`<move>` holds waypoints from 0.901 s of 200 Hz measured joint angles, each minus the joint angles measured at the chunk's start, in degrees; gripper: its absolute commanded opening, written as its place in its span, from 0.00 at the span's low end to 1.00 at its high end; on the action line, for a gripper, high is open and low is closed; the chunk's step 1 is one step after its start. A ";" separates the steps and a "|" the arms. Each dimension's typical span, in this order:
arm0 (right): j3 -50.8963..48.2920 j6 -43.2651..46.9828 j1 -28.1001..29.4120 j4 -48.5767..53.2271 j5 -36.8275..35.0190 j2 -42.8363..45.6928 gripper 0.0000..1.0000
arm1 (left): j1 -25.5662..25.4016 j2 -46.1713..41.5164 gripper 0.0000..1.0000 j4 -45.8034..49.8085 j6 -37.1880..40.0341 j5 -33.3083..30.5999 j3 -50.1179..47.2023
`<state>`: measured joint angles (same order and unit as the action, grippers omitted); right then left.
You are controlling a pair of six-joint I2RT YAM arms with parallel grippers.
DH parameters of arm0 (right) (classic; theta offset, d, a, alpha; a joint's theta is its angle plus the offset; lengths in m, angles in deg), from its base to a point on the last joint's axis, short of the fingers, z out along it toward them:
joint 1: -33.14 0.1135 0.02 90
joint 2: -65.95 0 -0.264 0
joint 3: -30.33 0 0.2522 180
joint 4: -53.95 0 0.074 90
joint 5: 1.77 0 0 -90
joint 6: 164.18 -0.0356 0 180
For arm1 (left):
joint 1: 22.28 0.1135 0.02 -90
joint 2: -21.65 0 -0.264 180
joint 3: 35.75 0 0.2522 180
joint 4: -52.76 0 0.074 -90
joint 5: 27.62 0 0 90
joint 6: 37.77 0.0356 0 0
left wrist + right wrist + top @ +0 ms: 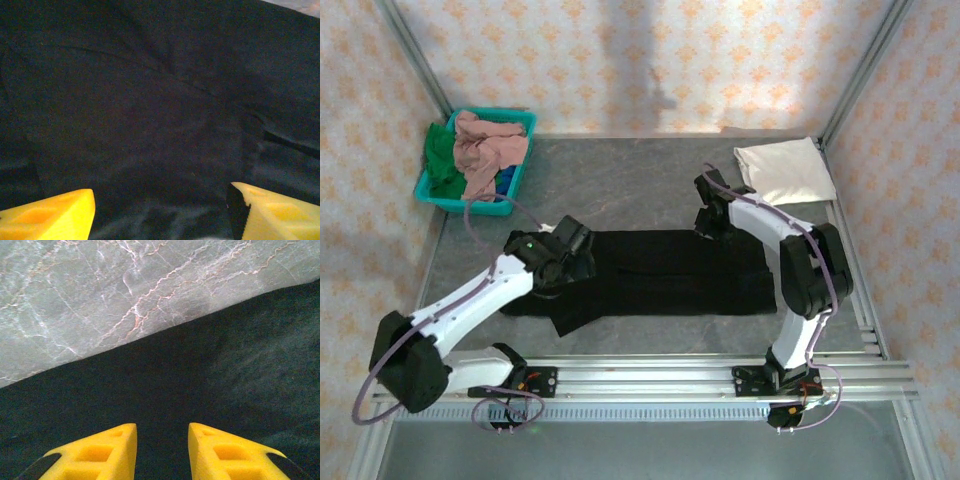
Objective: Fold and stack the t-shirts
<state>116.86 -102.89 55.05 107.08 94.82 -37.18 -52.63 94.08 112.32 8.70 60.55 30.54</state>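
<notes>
The black shirt (660, 272) lies spread on the counter (620, 180) beneath both grippers, seemingly mid-fold. The left gripper (161, 200) hovers over the cloth, jaws wide apart. The right gripper (162, 427), jaws narrowly apart, pinches nothing visible; the shirt's edge runs just ahead. Next likely calls for pinching one end and folding across.

The left arm (470, 295) reaches inward, jaws wide; right arm (765, 215) bends over, jaws narrowly apart.

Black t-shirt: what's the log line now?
large black cloth t-shirt: spread | left gripper: open above it | right gripper: at edge
</notes>
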 measured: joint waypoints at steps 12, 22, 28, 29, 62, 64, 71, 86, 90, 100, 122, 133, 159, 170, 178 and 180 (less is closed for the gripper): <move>0.00 0.02 -0.28 0.02 -0.52 -0.94 0.32 | 2.69 5.55 0.70 -0.70 1.75 -0.04 1.38; -0.04 0.02 -0.98 0.00 -0.76 -1.68 0.31 | 4.94 10.99 0.69 -1.49 3.23 -0.17 2.99; -0.20 0.00 -1.60 -0.07 -0.81 -2.05 0.31 | 6.34 14.47 0.68 -2.01 4.17 -0.17 4.22; -0.20 0.02 -1.66 -0.07 -0.81 -2.08 0.31 | 6.49 14.78 0.68 -2.03 4.26 -0.17 4.35; -0.52 0.22 -6.27 -0.17 -1.53 -3.78 0.30 | 12.15 25.94 0.67 -3.82 7.80 -0.15 9.92; -0.55 0.24 -6.60 -0.20 -1.66 -3.98 0.30 | 12.39 26.18 0.67 -3.85 7.98 -0.15 10.14; -0.55 0.35 -7.58 -0.28 -2.12 -4.66 0.30 | 13.42 27.21 0.66 -3.91 8.59 -0.13 10.99; -0.52 0.52 -9.51 -0.28 -2.54 -6.23 0.30 | 15.43 28.22 0.65 -4.28 9.46 -0.13 11.82; -0.39 0.68 -9.97 -0.26 -2.47 -6.38 0.30 | 15.93 28.24 0.65 -4.31 9.60 -0.11 11.82; 0.00 0.96 -10.80 -0.28 -2.75 -6.38 0.29 | 17.09 28.24 0.65 -4.28 9.97 -0.04 11.82; 0.46 1.53 -12.68 -0.44 -2.75 -6.97 0.29 | 19.32 28.24 0.65 -4.35 10.64 0.07 11.43; 0.48 1.73 -13.64 -0.46 -2.73 -6.97 0.29 | 20.35 28.24 0.65 -4.33 10.69 0.13 10.93; 0.48 1.95 -15.54 -0.46 -2.67 -6.95 0.30 | 21.64 28.22 0.64 -4.24 11.06 0.94 10.75; 0.48 1.97 -15.76 -0.44 -2.64 -6.84 0.30 | 21.68 28.22 0.64 -4.28 11.08 1.49 10.93; 0.48 1.99 -15.82 -0.39 -2.67 -6.73 0.31 | 21.66 28.22 0.64 -4.28 11.08 1.99 11.15; 0.48 1.99 -15.85 -0.37 -2.69 -6.71 0.30 | 21.64 28.22 0.64 -4.31 11.10 2.05 11.21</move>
<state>117.34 -100.90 39.20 106.71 92.13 -43.89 -30.99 122.29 108.02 19.80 62.61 41.75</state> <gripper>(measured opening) 0.303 0.641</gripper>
